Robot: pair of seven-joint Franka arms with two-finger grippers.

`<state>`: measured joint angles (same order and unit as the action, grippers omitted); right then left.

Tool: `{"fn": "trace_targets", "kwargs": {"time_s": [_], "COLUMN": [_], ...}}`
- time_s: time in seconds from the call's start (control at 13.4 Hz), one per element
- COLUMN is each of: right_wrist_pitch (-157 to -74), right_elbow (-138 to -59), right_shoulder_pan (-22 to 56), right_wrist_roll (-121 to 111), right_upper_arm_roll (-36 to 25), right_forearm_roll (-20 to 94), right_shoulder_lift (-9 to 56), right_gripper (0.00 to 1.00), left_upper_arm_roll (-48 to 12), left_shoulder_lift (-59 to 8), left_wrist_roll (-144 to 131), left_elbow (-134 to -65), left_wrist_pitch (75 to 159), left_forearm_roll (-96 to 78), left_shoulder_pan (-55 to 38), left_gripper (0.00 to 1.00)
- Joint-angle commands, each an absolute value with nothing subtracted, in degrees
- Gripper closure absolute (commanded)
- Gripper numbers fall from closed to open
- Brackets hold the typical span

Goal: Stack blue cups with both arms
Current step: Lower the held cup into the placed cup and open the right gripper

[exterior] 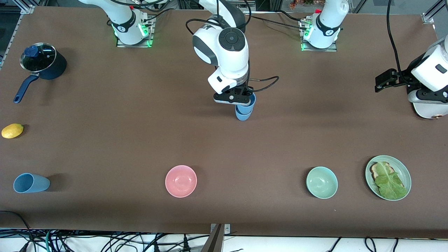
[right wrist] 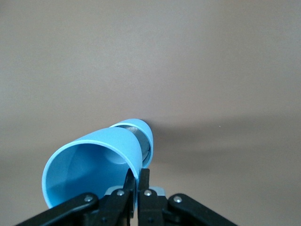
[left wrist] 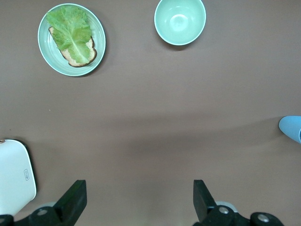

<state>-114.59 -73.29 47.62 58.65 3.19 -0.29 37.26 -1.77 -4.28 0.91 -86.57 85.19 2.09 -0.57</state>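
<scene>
My right gripper is over the middle of the table, shut on the rim of a light-blue cup. The right wrist view shows its fingers pinching the wall of that cup. The held cup tilts over a second blue cup standing on the table, whose rim peeks past it. I cannot tell how deep one sits in the other. A third blue cup stands upright near the front camera at the right arm's end. My left gripper hangs open and holds nothing at the left arm's end.
A dark-blue lidded pot and a lemon lie at the right arm's end. Near the front camera sit a pink bowl, a green bowl and a plate of toast and lettuce. A white toaster stands under the left arm.
</scene>
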Motion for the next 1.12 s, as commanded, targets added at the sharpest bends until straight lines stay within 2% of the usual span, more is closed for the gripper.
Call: {"fn": "trace_targets", "kwargs": {"time_s": [0.0,0.75,0.89,0.97,1.04], "right_wrist_pitch": [-114.3,-114.2,-114.3,-114.2,-114.2], "right_elbow": [-71.5,-72.7,-73.0,-73.0,-73.0], "right_shoulder_pan": [48.7,48.6,48.6,48.6,48.5], "right_wrist_roll": [60.0,60.1,60.1,60.1,60.0], "right_upper_arm_roll": [2.8,2.9,2.9,2.9,2.9], "right_forearm_roll": [-1.4,-2.7,-2.6,-2.5,-2.4], "right_shoulder_lift": [38.3,37.9,37.9,37.8,37.7], "right_gripper": [1.0,0.98,0.65,0.4,0.34], "left_upper_arm_roll": [-1.4,-1.4,-1.5,-1.4,-1.4], "left_shoulder_lift": [-4.4,-4.4,-4.4,-4.4,-4.4], "left_wrist_roll": [0.9,0.8,0.7,0.8,0.7], "left_elbow": [-85.2,-85.3,-85.3,-85.3,-85.2], "left_wrist_pitch": [83.8,83.8,83.8,83.8,83.8], "left_forearm_roll": [0.8,0.8,0.8,0.8,0.8], "left_shoulder_pan": [-0.6,-0.7,-0.7,-0.7,-0.7], "left_gripper": [0.0,0.0,0.0,0.0,0.0]}}
